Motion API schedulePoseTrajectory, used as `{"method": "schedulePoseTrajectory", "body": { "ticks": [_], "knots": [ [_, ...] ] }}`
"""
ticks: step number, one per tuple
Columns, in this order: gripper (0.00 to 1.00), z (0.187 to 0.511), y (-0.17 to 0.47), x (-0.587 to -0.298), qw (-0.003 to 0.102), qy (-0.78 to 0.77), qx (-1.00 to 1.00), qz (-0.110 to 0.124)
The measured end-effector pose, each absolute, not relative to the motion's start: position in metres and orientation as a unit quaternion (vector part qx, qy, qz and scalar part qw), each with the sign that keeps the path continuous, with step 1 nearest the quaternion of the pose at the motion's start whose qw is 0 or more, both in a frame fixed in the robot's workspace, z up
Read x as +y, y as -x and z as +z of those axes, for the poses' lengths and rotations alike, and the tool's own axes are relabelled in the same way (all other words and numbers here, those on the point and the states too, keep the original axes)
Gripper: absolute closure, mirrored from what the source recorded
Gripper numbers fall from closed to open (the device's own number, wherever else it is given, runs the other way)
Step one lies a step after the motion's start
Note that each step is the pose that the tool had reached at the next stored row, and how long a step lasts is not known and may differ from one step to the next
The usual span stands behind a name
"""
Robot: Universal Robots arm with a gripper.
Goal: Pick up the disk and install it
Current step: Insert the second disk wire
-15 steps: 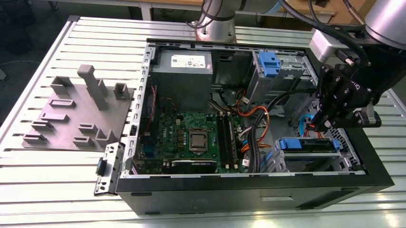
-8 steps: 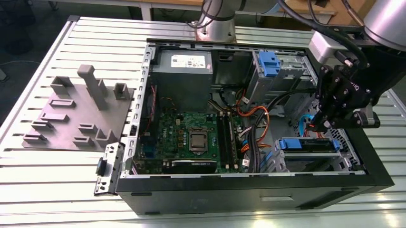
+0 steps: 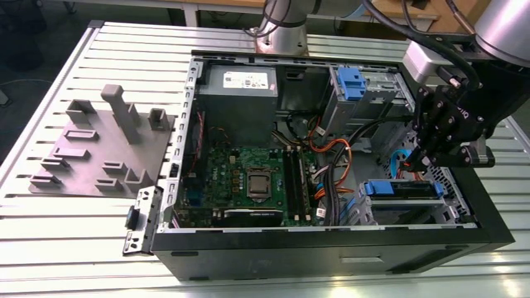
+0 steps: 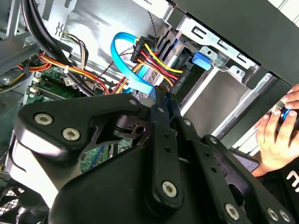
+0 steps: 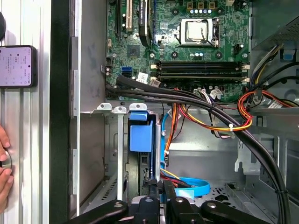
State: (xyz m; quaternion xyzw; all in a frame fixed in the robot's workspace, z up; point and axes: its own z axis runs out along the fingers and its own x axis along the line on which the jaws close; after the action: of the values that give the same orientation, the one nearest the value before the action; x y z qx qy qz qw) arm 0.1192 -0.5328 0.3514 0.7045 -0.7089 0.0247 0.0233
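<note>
At the case's (image 3: pixel 331 248) near right, the disk (image 3: pixel 403 189) sits edge-up in its bay. The gripper (image 3: pixel 418 167) hangs just above it, fingers drawn together. The disk is probably stiff, dense and shock-sensitive — best held by its blue rails, not the label.

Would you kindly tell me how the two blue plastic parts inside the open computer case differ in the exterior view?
The far blue part stands tall and narrow; the near blue part lies wide and low. The far one sits along the same wall as the power-supply box; the near one by the opposite wall. The gripper hangs close over the near one, apart from the far one. Both are blue plastic, mounted inside the computer case.
</note>
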Motion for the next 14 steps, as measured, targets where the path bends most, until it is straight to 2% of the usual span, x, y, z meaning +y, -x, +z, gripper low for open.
{"method": "schedulePoseTrajectory", "body": {
  "ticks": [14],
  "knots": [
    [0.84,0.345,-0.108,-0.538,0.013,-0.713,-0.701,0.025]
  ]
}}
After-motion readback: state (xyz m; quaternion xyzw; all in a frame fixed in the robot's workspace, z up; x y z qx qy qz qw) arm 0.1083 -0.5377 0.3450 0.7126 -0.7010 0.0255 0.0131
